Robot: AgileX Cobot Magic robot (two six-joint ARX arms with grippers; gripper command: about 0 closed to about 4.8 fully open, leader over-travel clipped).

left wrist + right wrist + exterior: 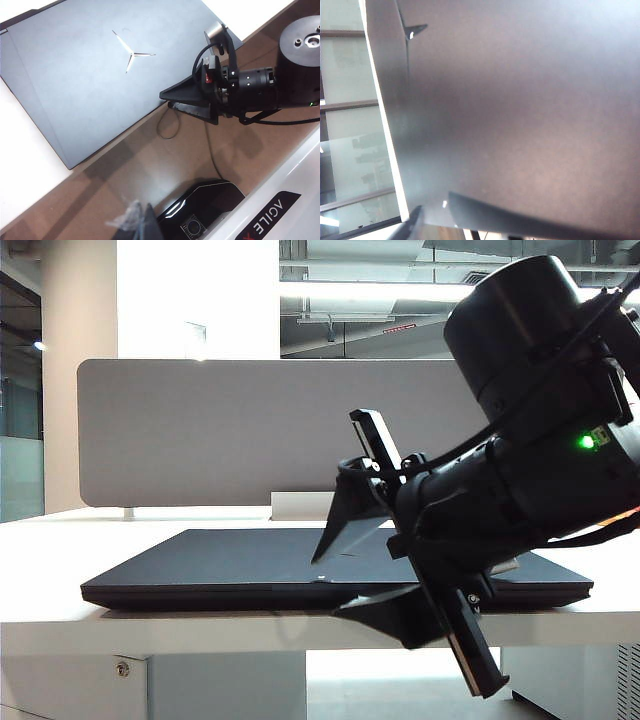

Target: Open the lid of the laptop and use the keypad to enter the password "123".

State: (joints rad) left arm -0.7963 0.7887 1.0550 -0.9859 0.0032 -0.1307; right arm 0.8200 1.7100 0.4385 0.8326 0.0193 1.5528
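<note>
The black laptop (240,575) lies closed on the white table (60,620), its front edge overhanging the table. Its lid (85,85) is flat down, with the three-pointed emblem (131,53) facing up. The keypad is hidden under the lid. My right gripper (335,585) stands open at the laptop's front edge, one finger over the lid and the other below the edge. In the right wrist view the right gripper (434,202) looks along the lid (520,110) from close by. My left gripper (142,225) hangs off to the side above the floor, its fingers together.
A wide grey divider (220,430) stands behind the laptop. A thin cable (167,125) loops down under the right gripper. On the floor are a black device (205,205) and the white robot body (280,215).
</note>
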